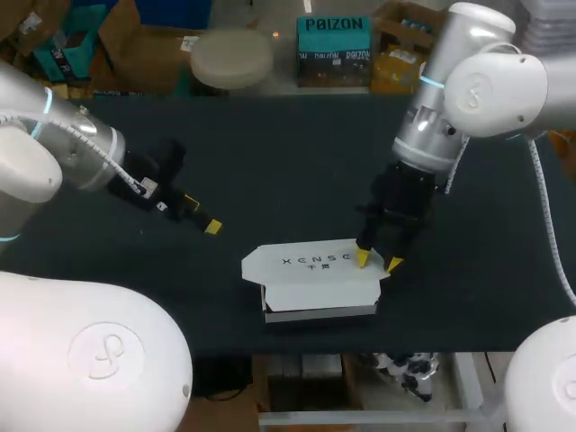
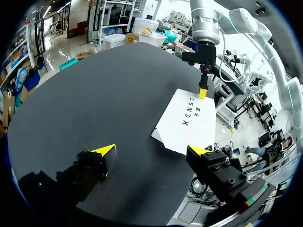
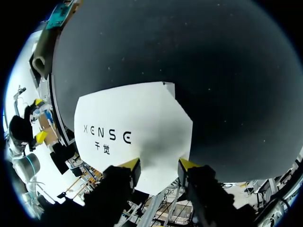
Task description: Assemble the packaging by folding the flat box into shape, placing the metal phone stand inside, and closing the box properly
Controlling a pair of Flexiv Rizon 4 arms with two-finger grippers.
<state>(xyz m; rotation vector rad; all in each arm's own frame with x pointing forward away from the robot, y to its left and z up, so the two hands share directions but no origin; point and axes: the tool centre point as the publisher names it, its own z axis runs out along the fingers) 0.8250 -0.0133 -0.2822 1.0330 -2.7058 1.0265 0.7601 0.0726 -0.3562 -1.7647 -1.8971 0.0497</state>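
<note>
box (image 1: 315, 281) long axis along table (image 1: 270, 153) edge; right hand (image 1: 379, 261) slightly open, empty, at end.

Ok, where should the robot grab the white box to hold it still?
Probably the left end of the box, coming in from the left with the open left gripper: that short edge is bare and faces it, while the right gripper sits over the right end.

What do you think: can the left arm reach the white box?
Probably yes: only bare table separates the left end effector from the box; the right end effector is at its far end.
</note>
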